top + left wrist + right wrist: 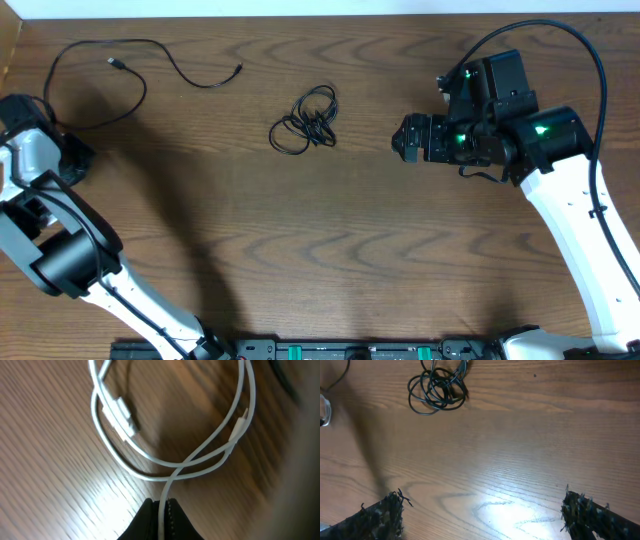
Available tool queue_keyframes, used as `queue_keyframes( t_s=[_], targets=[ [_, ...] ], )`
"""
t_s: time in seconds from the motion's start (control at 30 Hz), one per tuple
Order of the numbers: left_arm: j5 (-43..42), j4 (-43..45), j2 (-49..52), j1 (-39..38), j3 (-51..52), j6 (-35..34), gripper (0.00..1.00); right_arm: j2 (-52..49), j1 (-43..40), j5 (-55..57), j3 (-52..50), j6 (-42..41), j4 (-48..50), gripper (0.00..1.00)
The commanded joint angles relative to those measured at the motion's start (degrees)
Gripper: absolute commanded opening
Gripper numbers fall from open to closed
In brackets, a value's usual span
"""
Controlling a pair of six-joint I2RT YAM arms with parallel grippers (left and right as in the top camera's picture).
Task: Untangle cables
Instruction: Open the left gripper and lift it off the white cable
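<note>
Fig.: L gripper (161,510) pinched white cable (183,462); R gripper (481,510) wide, empty. One black cable (120,41) laid out; black tangle (308,122) pending.

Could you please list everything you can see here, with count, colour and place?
black cable: 1, black, spread loose at the table's far left
black coil: 1, black, bundled at the table's centre
white cable: 1, white, looped on the wood in the left wrist view
table: 1, brown wood, under everything
left gripper: 1, black, shut on the white cable
right gripper: 1, black, open, right of the black coil
</note>
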State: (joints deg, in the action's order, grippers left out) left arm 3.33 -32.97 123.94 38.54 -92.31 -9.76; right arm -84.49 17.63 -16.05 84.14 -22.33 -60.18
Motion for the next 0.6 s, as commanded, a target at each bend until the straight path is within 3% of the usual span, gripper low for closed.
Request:
queue_keyframes(
  t_s=[0.0,0.57],
  targets=[
    [1.90,1.49,0.52,1.40,-0.33,4.37,0.08,-0.31,-0.28,-0.13,0.17,-1.86,0.22,0.99],
    [3.19,2.16,0.52,6.47,-13.66,4.83,0.08,-0.31,-0.28,-0.13,0.17,-2.93,0.57,0.99]
  ],
)
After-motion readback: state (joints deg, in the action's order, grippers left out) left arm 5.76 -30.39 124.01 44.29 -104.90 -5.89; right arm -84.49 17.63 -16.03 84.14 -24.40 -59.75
